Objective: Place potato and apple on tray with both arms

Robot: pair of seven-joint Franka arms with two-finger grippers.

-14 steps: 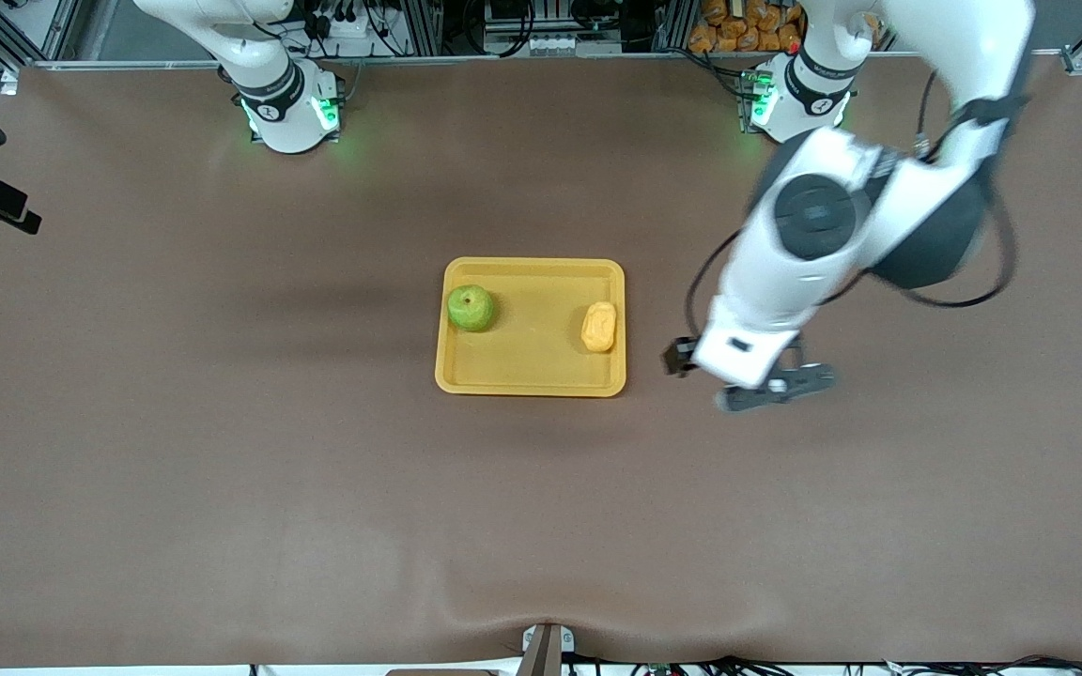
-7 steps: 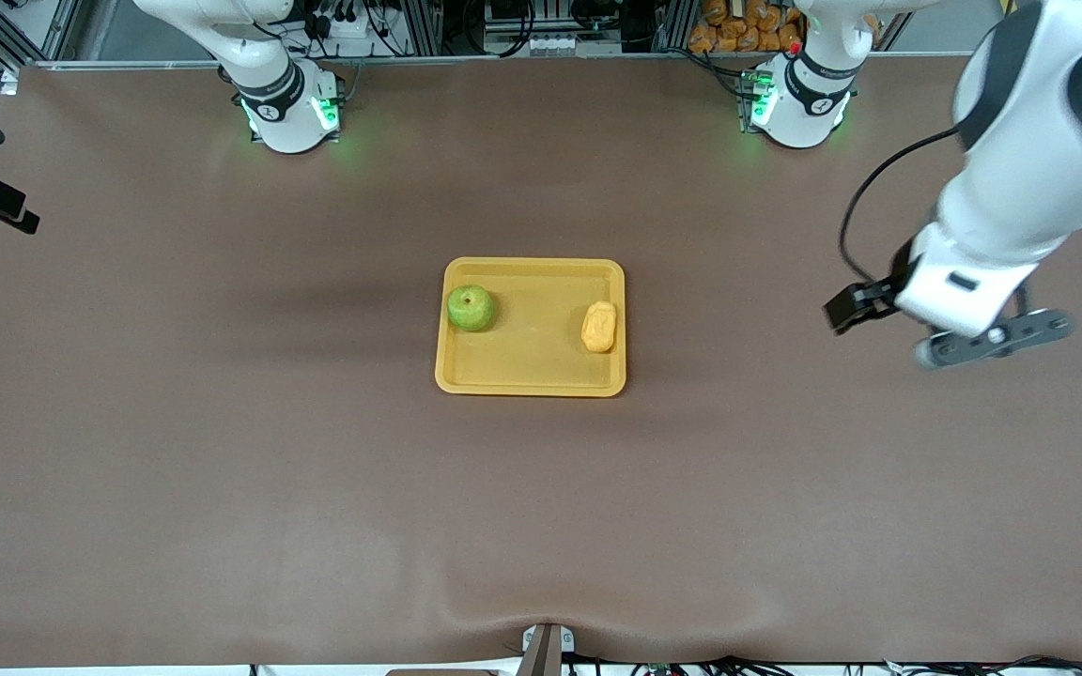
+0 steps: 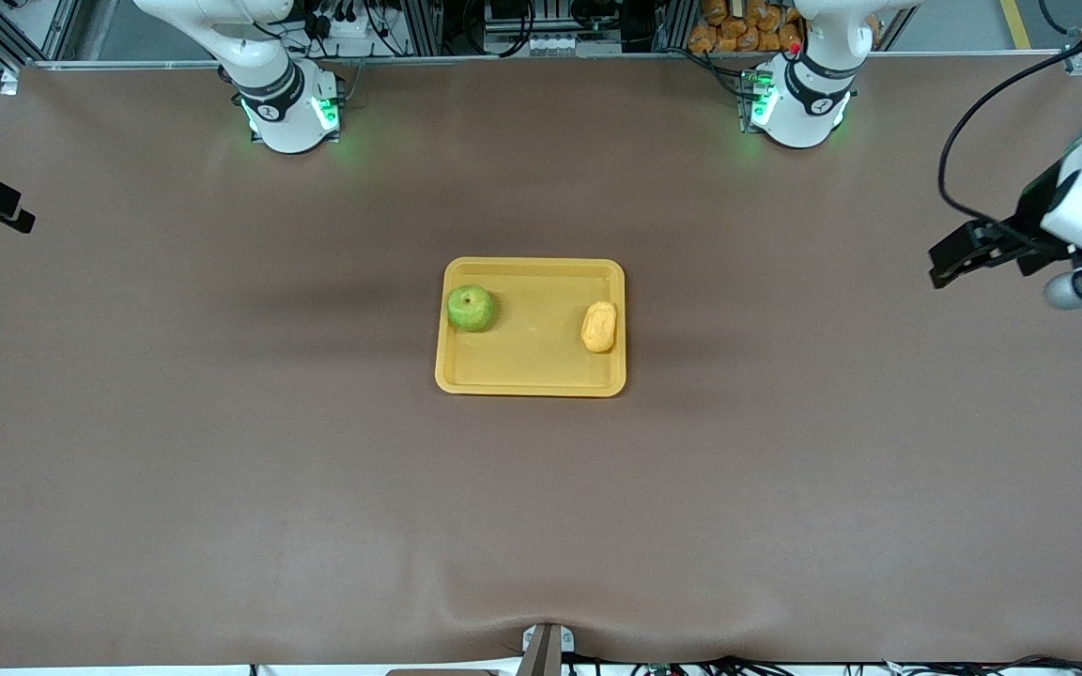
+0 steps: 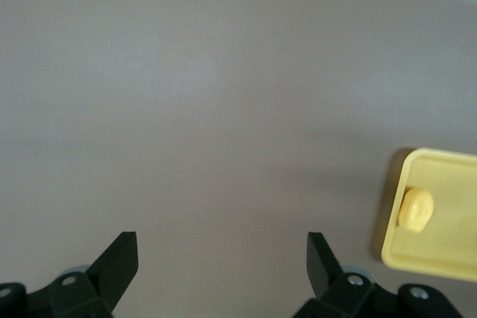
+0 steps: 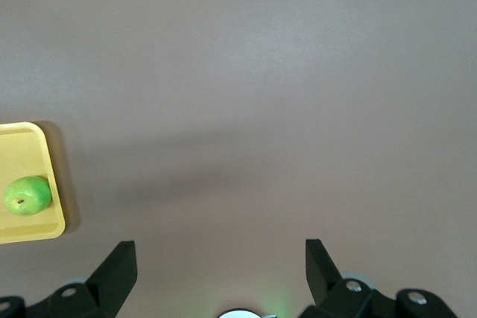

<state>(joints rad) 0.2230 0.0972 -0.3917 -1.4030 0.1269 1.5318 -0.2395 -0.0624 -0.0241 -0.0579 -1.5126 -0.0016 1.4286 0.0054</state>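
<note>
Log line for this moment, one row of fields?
apple: on tray | potato: on tray | left gripper: open, empty, over bare table at its own end | right gripper: open, empty, over table

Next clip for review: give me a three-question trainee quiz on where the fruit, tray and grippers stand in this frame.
1. True or false: the apple and the potato both lie in the tray.
2. Multiple choice: the potato lies toward which end of the tray? A) the right arm's end B) the left arm's end C) dead centre
3. Fill in: the left gripper hangs over bare ____, fingers open and empty.

Key
1. True.
2. B; the apple lies toward the right arm's end.
3. Table. The right gripper is also open and empty over the table, well away from the tray.
</note>
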